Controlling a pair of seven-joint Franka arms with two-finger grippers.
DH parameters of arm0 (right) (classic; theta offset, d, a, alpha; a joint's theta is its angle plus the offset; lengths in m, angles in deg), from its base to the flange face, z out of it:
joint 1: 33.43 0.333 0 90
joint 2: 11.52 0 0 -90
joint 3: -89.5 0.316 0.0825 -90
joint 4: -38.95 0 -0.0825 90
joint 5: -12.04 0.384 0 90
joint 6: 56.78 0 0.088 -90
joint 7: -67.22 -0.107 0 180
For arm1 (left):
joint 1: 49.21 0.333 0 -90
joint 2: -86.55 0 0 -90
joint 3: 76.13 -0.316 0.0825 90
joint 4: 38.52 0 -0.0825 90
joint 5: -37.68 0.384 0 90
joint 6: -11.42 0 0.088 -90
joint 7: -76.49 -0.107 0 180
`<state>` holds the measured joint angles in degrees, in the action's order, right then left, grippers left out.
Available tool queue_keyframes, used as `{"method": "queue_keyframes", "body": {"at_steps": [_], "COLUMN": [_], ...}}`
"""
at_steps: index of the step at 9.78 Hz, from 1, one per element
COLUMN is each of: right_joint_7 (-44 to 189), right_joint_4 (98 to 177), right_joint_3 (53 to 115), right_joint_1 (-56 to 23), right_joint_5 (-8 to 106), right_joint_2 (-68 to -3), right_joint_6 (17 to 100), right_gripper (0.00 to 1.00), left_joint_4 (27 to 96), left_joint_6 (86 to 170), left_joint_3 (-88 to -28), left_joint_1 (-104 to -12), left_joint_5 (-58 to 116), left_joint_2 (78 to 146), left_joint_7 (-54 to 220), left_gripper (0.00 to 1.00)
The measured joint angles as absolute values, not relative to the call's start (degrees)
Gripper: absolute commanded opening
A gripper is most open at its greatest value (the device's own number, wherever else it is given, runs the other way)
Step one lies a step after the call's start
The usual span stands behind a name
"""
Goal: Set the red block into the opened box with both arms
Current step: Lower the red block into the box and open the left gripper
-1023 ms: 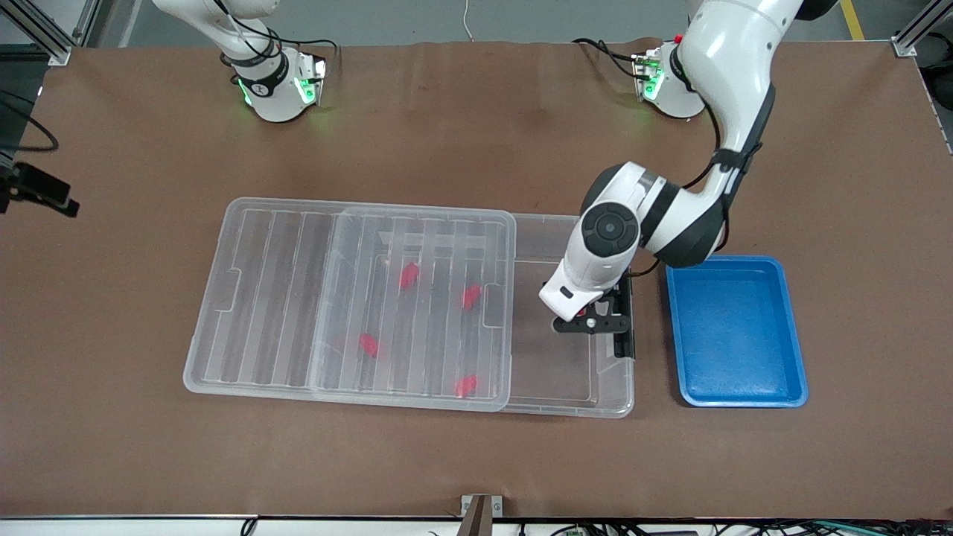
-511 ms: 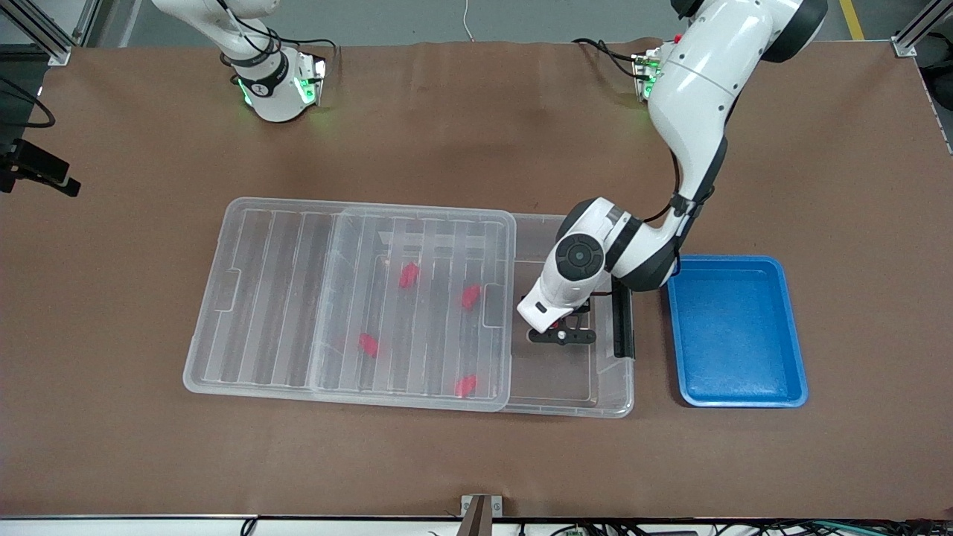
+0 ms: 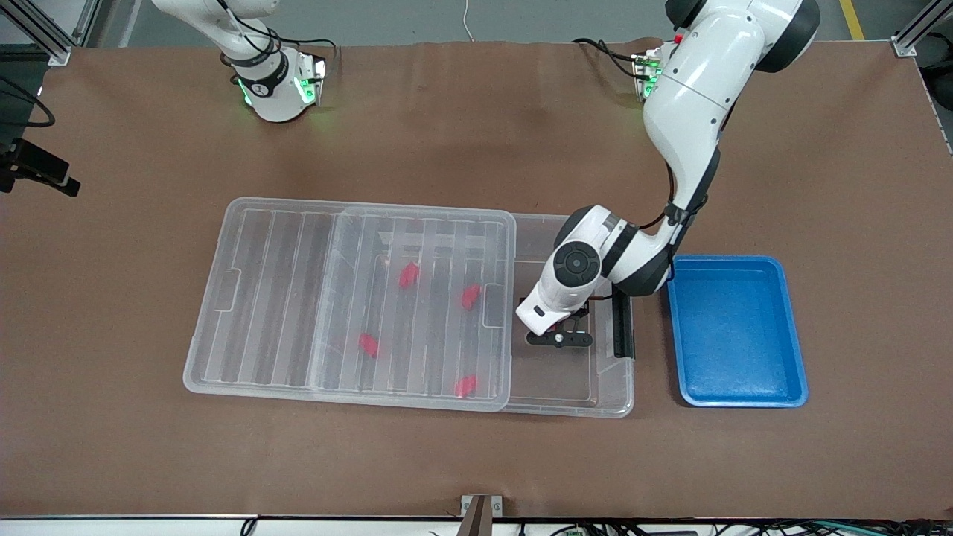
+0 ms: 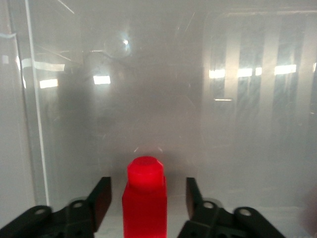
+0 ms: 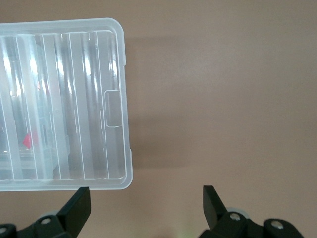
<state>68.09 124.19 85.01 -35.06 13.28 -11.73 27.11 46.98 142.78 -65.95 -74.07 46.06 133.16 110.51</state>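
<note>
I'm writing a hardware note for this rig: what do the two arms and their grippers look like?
Both arms are glossy white with black bands at the joints; the left arm has a round grey joint cap. Black cables run along them, and green lights glow at the right arm base. The left gripper and right gripper each have two flat black fingers on black bodies with silver screws.

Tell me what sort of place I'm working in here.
Likely a robotics lab bench: a brown-covered table with two arms bolted on, aluminium framing at its corners, and a staged clear box and blue tray.
</note>
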Motion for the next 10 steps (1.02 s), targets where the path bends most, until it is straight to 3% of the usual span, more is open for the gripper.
{"method": "queue_keyframes", "body": {"at_steps": [4,10], "right_joint_7": [68.1,68.1], "right_joint_4": [124.2,124.4], "right_joint_3": [85.0,85.0], "right_joint_1": [-35.0,-35.0], "right_joint_5": [13.3,13.3], "right_joint_2": [-11.7,-11.7], "right_joint_6": [27.1,27.2], "right_gripper": [1.00,1.00], "left_joint_4": [45.6,44.8], "left_joint_6": [141.6,128.1], "left_joint_3": [-66.0,-66.5], "left_joint_1": [-73.6,-70.7], "left_joint_5": [46.1,46.6], "left_joint_2": [129.1,116.0], "left_joint_7": [110.6,110.5], "left_gripper": [1.00,1.00]}}
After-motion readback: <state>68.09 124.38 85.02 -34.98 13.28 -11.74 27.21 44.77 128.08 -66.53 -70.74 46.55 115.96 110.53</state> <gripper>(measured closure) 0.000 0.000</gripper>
